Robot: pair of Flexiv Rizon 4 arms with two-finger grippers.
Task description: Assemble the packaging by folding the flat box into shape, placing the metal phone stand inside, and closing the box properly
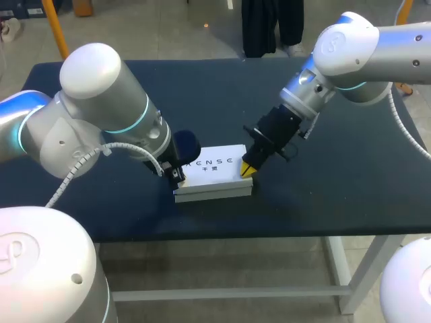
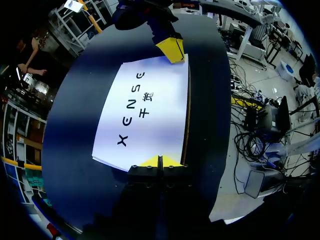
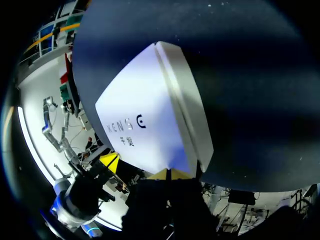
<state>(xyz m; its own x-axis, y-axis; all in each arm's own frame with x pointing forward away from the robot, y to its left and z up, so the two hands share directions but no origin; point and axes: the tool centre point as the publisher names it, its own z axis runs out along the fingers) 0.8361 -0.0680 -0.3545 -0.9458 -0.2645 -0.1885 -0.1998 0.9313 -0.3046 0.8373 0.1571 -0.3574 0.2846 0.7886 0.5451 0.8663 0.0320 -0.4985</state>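
Downward, both arms (image 1: 101,121) (image 1: 350,54) (fingers (image 1: 248,169) at box (image 1: 222,176))

A table (image 1: 350,168) stands in front of me, its top a dark blue, matte and evenly lit. Under the front edge I can see a pale frame: one leg (image 1: 340,269) and a long crossbar (image 1: 229,293).

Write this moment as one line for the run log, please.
box: lid down, flat on table | left hand: shut, tips at one box end | right hand: shut, tips at opposite corner | stand: not visible
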